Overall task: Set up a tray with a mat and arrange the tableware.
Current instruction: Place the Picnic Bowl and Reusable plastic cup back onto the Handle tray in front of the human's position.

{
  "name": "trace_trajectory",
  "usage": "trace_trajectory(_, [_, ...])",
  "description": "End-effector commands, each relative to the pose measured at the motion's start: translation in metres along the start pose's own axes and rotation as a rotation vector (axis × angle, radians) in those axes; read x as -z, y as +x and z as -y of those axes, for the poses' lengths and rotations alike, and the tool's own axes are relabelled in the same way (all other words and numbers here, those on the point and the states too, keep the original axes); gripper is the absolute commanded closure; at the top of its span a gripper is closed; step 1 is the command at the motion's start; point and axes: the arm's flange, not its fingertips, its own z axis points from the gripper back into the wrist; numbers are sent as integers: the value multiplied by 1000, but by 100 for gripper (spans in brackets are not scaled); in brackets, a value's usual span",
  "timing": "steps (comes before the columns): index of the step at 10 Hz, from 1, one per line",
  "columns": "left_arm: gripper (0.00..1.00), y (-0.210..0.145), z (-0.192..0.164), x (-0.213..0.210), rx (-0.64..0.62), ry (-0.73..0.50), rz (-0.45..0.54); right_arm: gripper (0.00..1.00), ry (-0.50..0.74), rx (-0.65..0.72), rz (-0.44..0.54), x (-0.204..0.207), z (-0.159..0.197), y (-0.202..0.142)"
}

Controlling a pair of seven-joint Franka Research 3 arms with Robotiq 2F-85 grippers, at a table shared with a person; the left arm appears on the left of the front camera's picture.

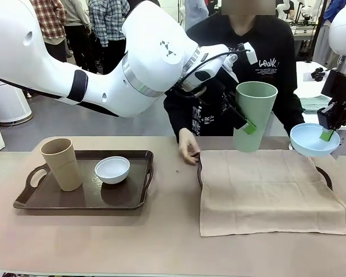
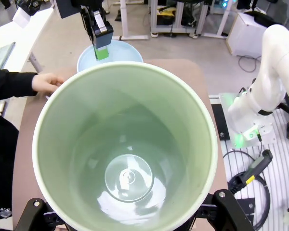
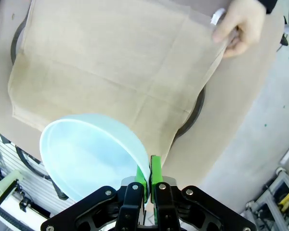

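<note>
A wide counter (image 1: 173,248) carries two dark trays. The robot's white left arm (image 1: 75,63) reaches across from the left. Its jaws grasp a pale green cup (image 1: 255,112) by the wall, upright in the air above the far edge of a beige mat (image 1: 271,190). The mat is draped over the right tray (image 1: 326,176), hiding all but its rims. The left tray (image 1: 23,201) holds a tan cup (image 1: 61,164) and, near it, a white bowl (image 1: 112,169). At the far right, the right jaws are clenched on the rim of a light blue bowl (image 1: 310,139), held in the air near the mat's far right corner. A person's hand (image 1: 189,151) pinches the mat's far left corner. The step looks like bringing tableware over to the mat. Next, cup and bowl each need lowering flat onto the cloth, apart from one another, then releasing. The hand at the corner and the loose cloth, which could bunch, seem the likeliest obstacles
</note>
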Motion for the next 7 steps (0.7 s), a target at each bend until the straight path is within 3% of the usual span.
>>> trace_trajectory(1, [100,-1,1,-3,14,-9,8,100,-2,5,11,-1,0,1])
trace_trajectory(7, [100,-1,1,-3,14,-9,8,100,-2,5,11,-1,0,1])
